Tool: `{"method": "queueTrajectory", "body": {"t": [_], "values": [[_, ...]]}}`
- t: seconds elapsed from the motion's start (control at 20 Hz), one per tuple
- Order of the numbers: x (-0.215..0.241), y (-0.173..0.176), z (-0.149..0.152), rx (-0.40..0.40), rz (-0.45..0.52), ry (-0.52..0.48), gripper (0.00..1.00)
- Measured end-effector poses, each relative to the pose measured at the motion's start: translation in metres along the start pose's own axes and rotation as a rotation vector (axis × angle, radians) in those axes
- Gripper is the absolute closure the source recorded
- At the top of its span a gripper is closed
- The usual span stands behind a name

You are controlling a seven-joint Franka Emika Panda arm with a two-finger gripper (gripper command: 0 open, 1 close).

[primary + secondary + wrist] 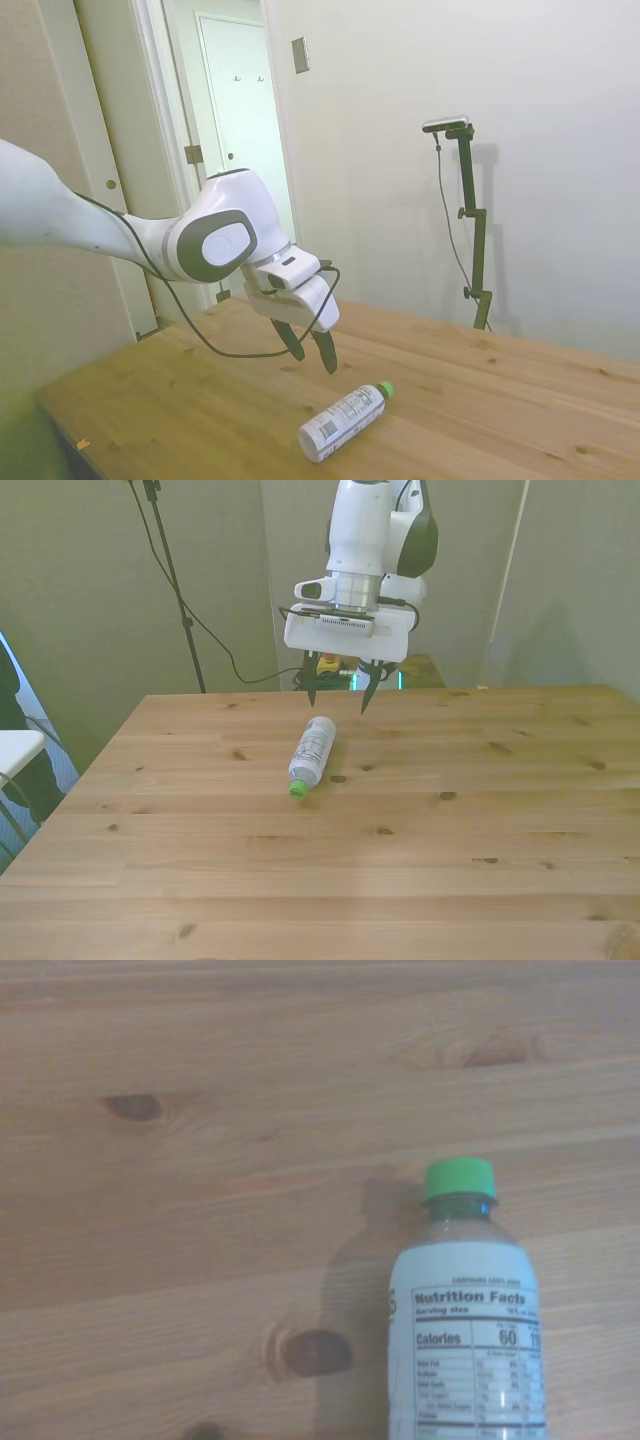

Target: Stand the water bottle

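Note:
The water bottle [343,421] [310,753] lies on its side on the wooden table [480,840], a clear bottle with a white printed label and a green cap. Its cap points toward the near side of the front view. In the wrist view the water bottle [466,1330] shows cap and nutrition label from close above. My gripper [313,356] [339,698] hangs open in the air above and just behind the bottle's base end, touching nothing.
A doorway with a white door [245,150] stands behind the table in the side view. Cables and a red-topped button [326,661] sit on a wooden surface beyond the table's far edge.

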State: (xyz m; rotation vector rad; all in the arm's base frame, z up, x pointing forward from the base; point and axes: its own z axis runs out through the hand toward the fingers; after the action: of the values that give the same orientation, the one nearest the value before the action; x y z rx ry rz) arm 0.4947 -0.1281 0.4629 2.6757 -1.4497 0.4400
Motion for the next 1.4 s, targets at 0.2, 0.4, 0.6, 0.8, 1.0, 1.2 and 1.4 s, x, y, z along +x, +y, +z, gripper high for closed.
{"method": "queueTrajectory", "body": {"t": [0.2,0.4,0.6,0.8,1.0,1.2,1.4], "values": [[0.022,-0.008,0.017,0.027,0.017,0.041,0.0],[0.045,-0.019,0.036,0.046,0.029,0.065,0.0],[0.057,-0.035,0.06,0.041,0.021,0.066,0.0],[0.063,-0.049,0.081,0.044,-0.002,0.039,0.0],[0.067,-0.051,0.097,0.04,-0.017,0.003,0.0],[0.067,-0.047,0.106,0.027,-0.013,-0.008,0.0],[0.067,-0.045,0.118,0.011,-0.012,-0.018,0.0]]}}
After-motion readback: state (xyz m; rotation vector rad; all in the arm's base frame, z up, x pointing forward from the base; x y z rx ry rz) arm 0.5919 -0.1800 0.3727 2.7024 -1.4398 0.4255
